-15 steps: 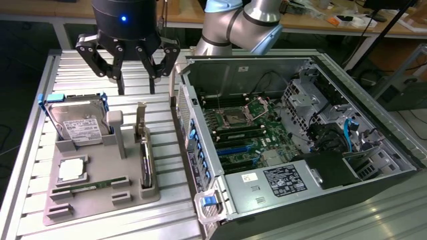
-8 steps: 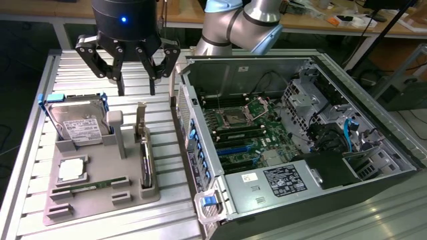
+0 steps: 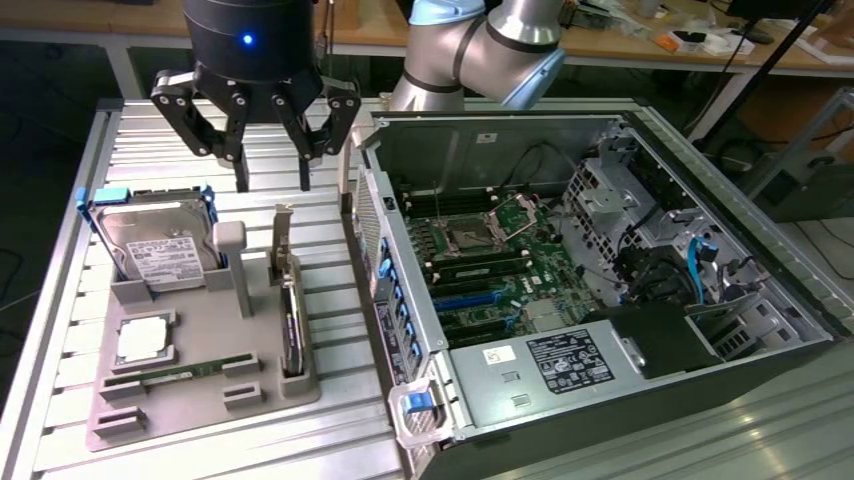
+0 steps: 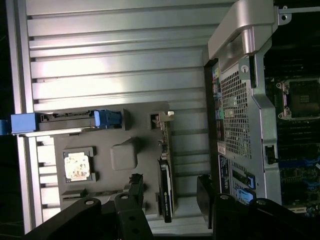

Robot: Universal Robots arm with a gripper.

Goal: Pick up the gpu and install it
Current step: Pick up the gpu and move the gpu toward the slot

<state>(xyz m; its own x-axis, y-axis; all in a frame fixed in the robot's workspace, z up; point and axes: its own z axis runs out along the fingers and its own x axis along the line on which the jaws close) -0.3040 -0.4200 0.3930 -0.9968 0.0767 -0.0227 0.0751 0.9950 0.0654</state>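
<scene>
I see gripper (image 3: 274, 185) open and empty above upright gpu (image 3: 290, 312), card's long axis lining up between jaws.

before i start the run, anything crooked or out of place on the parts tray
Nothing stands out. The gpu stands on edge in its slot of the gray tray, the hard drive stands in its cradle, and the open tool hovers above them, touching nothing.

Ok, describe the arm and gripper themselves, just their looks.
The gripper is black: a round body with a small blue light and jointed link fingers. The arm is silver-grey tubing with rounded joints and a pale blue cap.
</scene>
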